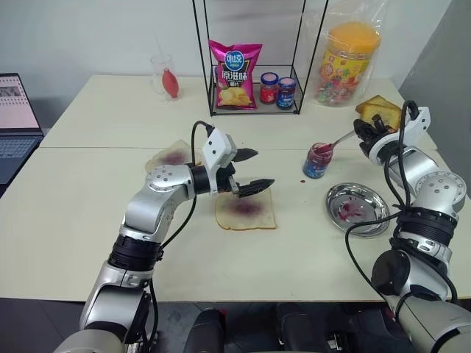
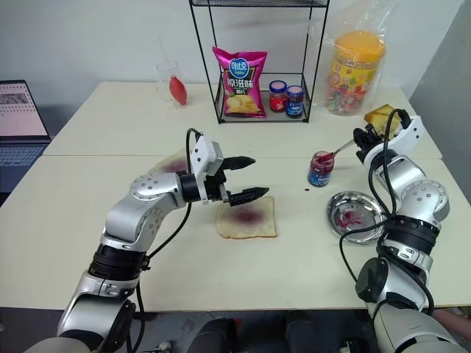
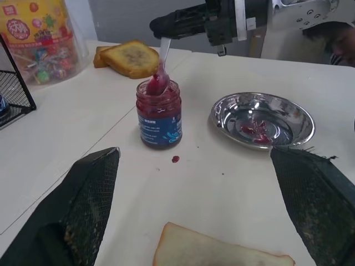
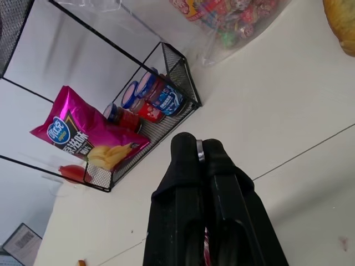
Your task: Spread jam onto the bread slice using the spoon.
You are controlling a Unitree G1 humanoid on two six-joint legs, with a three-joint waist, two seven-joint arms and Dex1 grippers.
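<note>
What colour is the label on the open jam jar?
Blue with white writing, on the open jam jar. It shows best in the left wrist view.

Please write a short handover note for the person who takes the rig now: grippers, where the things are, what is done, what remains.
Right gripper: shut on the spoon, whose bowl sits in the open jam jar.
Left gripper: open, holding nothing, hovering above the bread slice.
Steel plate, smeared with jam, lies to the right of the slice.
Done: a purple jam smear already covers the slice's middle.
Left: bring more jam over and spread it toward the crust.
</note>
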